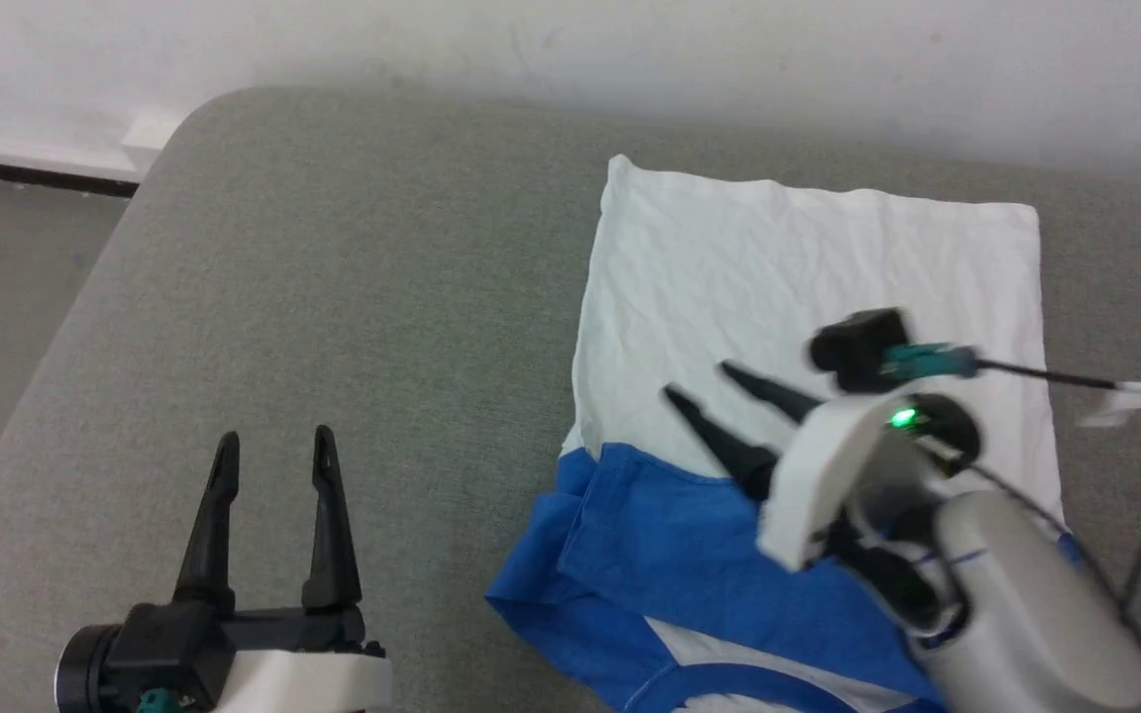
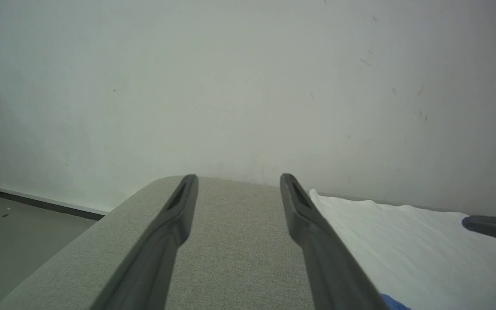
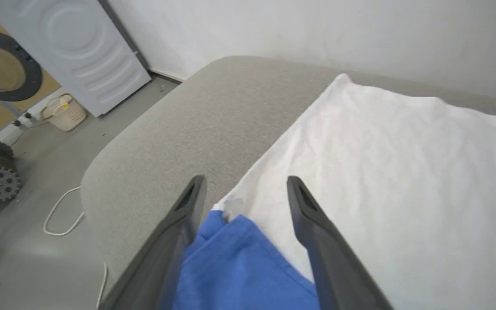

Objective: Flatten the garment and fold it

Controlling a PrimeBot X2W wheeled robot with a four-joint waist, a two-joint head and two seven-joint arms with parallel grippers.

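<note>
The T-shirt (image 1: pixel 808 267) lies smoothed at centre-right on the grey worktop (image 1: pixel 333 248), one blue sleeve seemingly folded in, main folds left; my right tool (image 1: pixel 697 380) hangs above it, parted and empty, my left tool (image 1: pixel 274 434) parted at lower left.

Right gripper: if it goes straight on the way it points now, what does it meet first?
Probably the garment: the right gripper, jaws open, points low over its white part. Depth is unclear; it might reach the grey cushion instead.
</note>
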